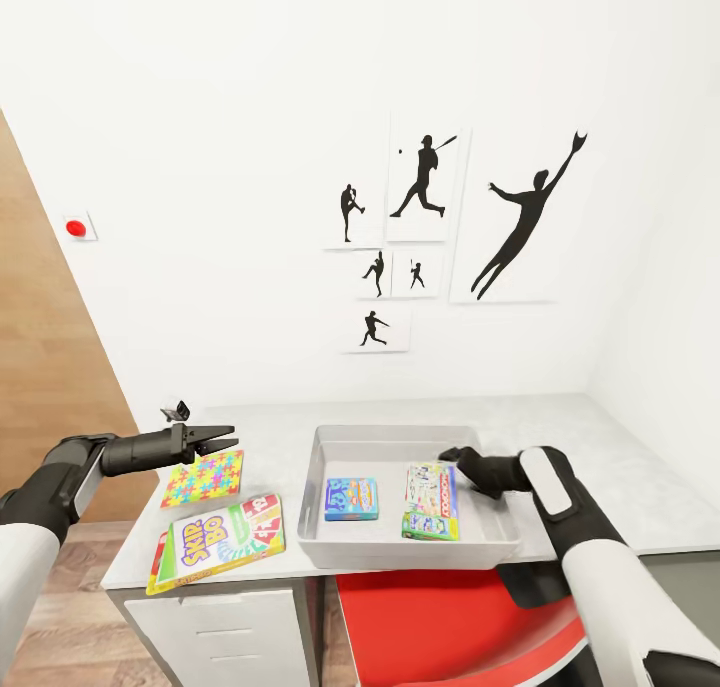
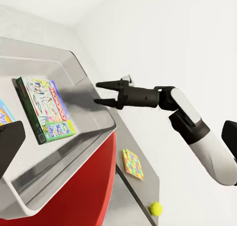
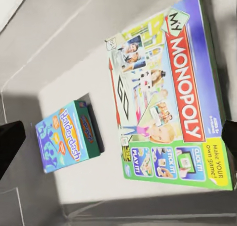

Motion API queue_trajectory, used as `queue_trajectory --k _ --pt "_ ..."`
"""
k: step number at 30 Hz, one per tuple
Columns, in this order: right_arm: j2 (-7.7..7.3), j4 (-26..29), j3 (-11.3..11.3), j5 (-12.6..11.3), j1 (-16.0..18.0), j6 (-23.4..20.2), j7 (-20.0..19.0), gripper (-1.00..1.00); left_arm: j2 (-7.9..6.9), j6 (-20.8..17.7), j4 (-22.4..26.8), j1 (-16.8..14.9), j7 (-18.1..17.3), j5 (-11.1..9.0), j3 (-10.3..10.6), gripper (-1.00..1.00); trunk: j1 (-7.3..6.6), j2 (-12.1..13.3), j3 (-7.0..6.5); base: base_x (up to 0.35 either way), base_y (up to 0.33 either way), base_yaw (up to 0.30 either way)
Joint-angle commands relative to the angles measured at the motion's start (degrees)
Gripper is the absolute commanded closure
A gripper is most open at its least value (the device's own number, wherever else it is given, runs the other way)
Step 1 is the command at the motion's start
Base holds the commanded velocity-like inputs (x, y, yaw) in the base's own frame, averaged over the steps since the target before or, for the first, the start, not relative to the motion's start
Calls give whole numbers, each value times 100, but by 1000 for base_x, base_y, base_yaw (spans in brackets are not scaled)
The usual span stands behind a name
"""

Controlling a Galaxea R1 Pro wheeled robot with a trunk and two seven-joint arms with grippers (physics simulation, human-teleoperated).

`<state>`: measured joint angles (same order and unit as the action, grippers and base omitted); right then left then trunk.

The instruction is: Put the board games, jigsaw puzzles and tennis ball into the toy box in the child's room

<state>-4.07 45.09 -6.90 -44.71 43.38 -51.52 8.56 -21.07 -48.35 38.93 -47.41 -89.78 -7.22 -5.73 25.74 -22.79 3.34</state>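
The toy box (image 1: 312, 487) sits mid-table (image 1: 560, 437). Two board games lie flat inside it: a blue one (image 1: 351, 499) (image 3: 66, 142) and a pale multicoloured one (image 1: 432, 500) (image 3: 168, 95) (image 2: 43, 107). My right gripper (image 1: 447, 455) (image 2: 100, 94) hovers open just over the pale box, holding nothing. A yellow-green board game (image 1: 220, 542) lies at the table's front left, and a jigsaw puzzle (image 1: 204, 477) lies behind it. Just above that puzzle my left gripper (image 1: 218, 437) is open and holds nothing. The left wrist view shows another jigsaw puzzle (image 2: 133, 163) and the tennis ball (image 2: 156, 208) on the tabletop past the toy box.
A red chair (image 1: 440, 617) is tucked under the table below the toy box. White drawers (image 1: 225, 637) are at the table's front left. A wooden door (image 1: 50, 367) stands to the left, and sports silhouettes (image 1: 430, 217) hang on the wall behind.
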Motion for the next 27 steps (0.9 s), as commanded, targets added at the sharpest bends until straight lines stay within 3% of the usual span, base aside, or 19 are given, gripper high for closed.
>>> queue_trajectory --k 1,14,27 --pt "-1 167 -8 -63 -26 -50 52 -100 -1 -61 1 -5 -22 1 2 -100 4 -13 14 0 0 0" --pt "5 2209 -45 -203 -677 -788 33 -100 -2 -61 1 -5 -22 1 2 -100 4 -13 14 0 0 0" --pt "-13 3984 -59 -1431 -1844 -848 28 -100 -2 -57 1 -5 -22 1 2 -100 4 -13 14 0 0 0"
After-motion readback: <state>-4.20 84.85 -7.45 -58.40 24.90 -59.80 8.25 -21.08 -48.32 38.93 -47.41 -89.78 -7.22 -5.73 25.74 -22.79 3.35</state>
